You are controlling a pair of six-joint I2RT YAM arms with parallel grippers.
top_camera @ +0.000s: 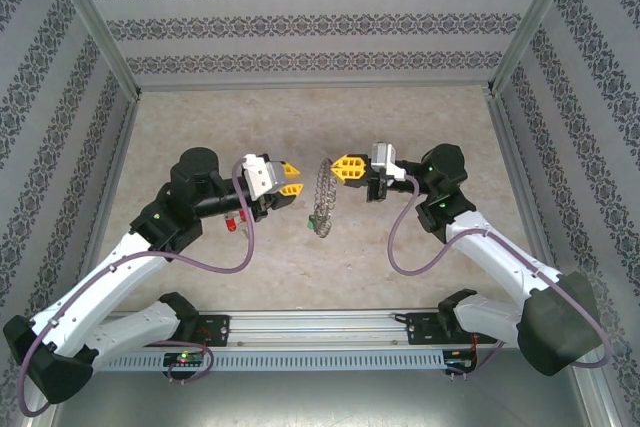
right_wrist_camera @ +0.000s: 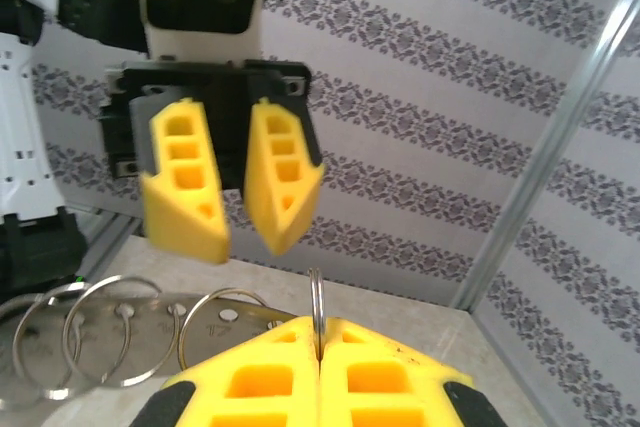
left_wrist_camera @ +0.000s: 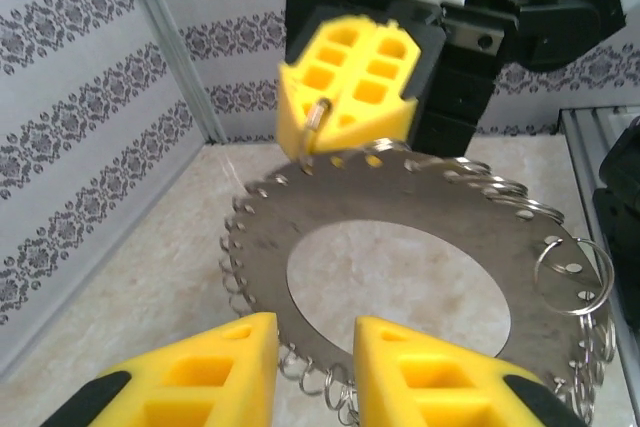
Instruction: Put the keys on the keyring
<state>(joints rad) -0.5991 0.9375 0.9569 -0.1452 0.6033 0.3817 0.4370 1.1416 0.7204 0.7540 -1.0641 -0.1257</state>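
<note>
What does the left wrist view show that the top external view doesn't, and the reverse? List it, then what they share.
Left wrist: the keyring face-on, a flat plate with a wide round hole and wire loops along its rim. The right tool is shut on one loop at the far edge, and the left tool has its fingers apart at the near edge.
Top external: the red-headed keys lying on the table beside the left arm.
Shared: the keyring between the two facing tools.
</note>
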